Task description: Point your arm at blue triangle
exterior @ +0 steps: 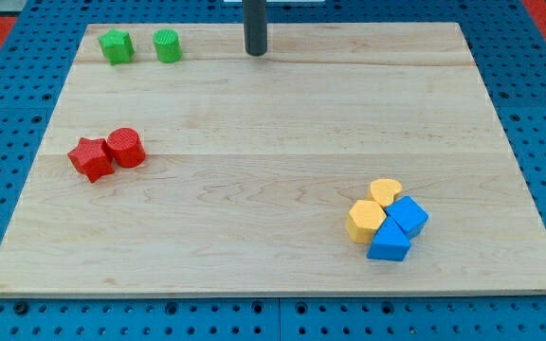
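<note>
The blue triangle (389,244) lies near the view's bottom right, at the lower end of a tight cluster. A blue cube (408,215) touches it from above right. A yellow hexagon (365,220) and a yellow heart (385,191) complete the cluster. My tip (256,52) is at the view's top centre, near the board's far edge. It is far from the blue triangle, up and to the left of it, and touches no block.
A green star (116,46) and a green cylinder (167,45) sit at the view's top left. A red star (91,158) and a red cylinder (125,148) touch each other at the left. The wooden board (273,142) lies on a blue pegboard.
</note>
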Controlling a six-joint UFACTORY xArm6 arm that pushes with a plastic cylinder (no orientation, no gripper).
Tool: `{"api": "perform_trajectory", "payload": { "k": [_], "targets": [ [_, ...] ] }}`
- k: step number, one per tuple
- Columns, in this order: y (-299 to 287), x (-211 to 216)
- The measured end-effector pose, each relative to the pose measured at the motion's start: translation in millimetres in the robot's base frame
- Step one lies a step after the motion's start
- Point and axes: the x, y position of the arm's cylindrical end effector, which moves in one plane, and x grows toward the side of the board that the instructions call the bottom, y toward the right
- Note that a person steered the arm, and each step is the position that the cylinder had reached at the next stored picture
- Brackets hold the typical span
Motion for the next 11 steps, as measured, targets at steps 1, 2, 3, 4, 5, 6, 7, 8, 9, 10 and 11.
{"api": "perform_trajectory", "payload": {
  "k": [1, 2, 3, 4, 5, 6, 7, 8, 9, 10, 11],
  "targets": [
    [0, 46],
    [12, 77],
    [16, 115],
    [16, 173],
    [22, 232],
    [24, 275],
    [25, 310],
    [44, 319],
    [73, 319],
    [100, 319],
    [123, 319]
  ]
}}
